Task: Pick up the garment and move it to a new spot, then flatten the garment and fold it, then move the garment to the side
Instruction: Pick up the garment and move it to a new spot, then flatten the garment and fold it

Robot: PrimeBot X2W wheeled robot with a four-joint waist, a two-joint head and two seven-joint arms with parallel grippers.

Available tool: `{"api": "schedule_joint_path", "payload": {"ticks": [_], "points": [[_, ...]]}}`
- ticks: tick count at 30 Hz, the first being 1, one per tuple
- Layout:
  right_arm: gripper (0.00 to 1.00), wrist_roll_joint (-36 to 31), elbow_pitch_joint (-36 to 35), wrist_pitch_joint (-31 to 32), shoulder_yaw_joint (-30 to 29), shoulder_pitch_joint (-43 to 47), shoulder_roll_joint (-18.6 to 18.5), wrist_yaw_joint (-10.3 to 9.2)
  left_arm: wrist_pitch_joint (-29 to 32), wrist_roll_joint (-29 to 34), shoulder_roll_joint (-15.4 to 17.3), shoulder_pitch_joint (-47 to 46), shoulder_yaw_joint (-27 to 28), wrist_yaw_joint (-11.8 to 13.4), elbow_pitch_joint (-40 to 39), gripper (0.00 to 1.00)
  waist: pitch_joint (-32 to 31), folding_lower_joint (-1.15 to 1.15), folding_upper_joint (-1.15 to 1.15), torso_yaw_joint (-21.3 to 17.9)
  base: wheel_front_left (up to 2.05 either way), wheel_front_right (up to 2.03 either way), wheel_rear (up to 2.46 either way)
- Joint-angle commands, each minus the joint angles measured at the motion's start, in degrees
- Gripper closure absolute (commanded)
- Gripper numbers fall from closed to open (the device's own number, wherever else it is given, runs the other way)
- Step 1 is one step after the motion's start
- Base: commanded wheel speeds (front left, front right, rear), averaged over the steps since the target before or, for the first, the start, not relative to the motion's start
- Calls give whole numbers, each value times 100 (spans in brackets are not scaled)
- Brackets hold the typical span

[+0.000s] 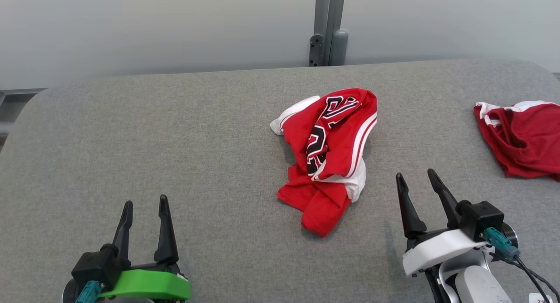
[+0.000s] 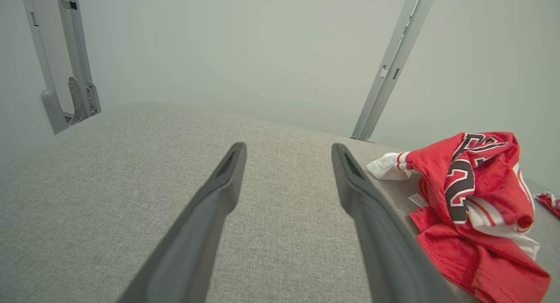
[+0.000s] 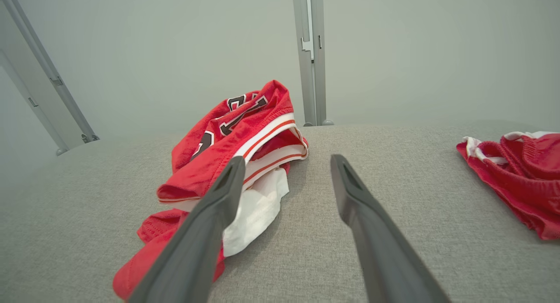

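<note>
A crumpled red garment [image 1: 330, 160] with white trim and black lettering lies in a heap at the middle of the grey table [image 1: 175, 141]. It also shows at the right of the left wrist view [image 2: 472, 206] and left of centre in the right wrist view [image 3: 232, 154]. My left gripper [image 1: 145, 202] stands open at the lower left, well apart from the garment, nothing between its fingers [image 2: 227, 180]. My right gripper [image 1: 415, 175] is open too, just right of the heap's lower end and not touching it; its fingers [image 3: 345, 184] hold nothing.
A second red cloth [image 1: 523, 139] with white trim lies at the table's right edge [image 3: 520, 176]. A grey metal post [image 1: 328, 27] rises behind the table's far edge against a pale wall. Bare grey fabric spreads to the left of the heap.
</note>
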Motion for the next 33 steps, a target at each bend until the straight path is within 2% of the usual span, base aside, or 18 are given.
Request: {"api": "schedule_joint_path", "payload": {"ticks": [1,10,25,33], "points": [[0,26,36,-15,20,57,-15,-2,-3,99,-11,66,35,-19,-15,0,-12,0,0,-19,0,0,0],[0,-6,158,-16,39,-37,-15,-2,-3,134,-32,55,111,-77,8,0,-17,0,0,-61,0,0,0],[0,-19,-3,-16,-99,-41,-15,-2,-3,79,-34,19,28,-33,84,0,-21,0,0,-4,0,0,0],[0,-93,88,-16,94,-195,-13,-2,-3,23,-33,-77,-97,-35,92,0,176,0,0,243,0,0,0]]}}
